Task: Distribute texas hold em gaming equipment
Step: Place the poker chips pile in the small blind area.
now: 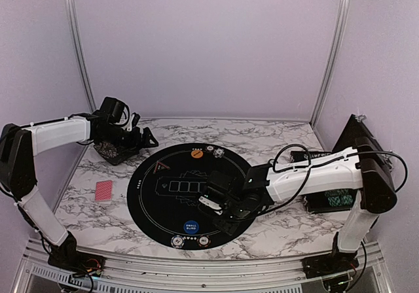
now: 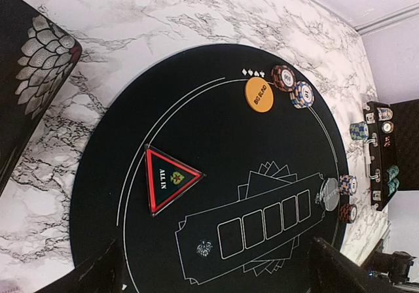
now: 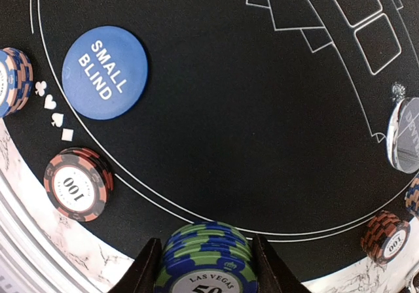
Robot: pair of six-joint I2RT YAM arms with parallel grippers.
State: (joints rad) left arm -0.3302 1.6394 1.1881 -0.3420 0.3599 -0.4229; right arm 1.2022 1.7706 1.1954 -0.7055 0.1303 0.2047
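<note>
1. The green-and-blue striped poker chip stack (image 3: 206,248) is gripped by its sides between the two fingers of the right gripper (image 3: 207,273), which is partly closed on it. The stack is held low over the near-right part of the round black mat (image 1: 150,208). Whether it rests on the mat cannot be told.
2. The blue round "SMALL BLIND" button (image 3: 105,72) is seen flat on the mat, just inside the printed ring. A red-and-black striped "100" chip stack (image 3: 75,183) is set near it at the mat's rim, and a blue-and-orange striped chip stack (image 3: 12,80) is cut off by the frame edge.
3. A silvery-grey round button (image 3: 404,136) is shown at the end of the printed row of card boxes, with a second red-and-black "100" chip stack (image 3: 386,237) near it at the rim.
4. The left gripper (image 1: 141,138) is held wide open and empty above the far-left part of the white marble-patterned worktop (image 1: 275,136), beside the mat.
5. The black, red-edged triangular "ALL IN" marker (image 2: 169,178) is pictured flat on the mat. The orange round "BIG BLIND" button (image 2: 259,94) is placed at the far rim, just beside two more striped chip stacks (image 2: 283,78).
6. The red-backed deck of playing cards (image 1: 103,190) is seen on the worktop left of the mat. An open black chip case (image 1: 350,139) is stood at the right edge.
</note>
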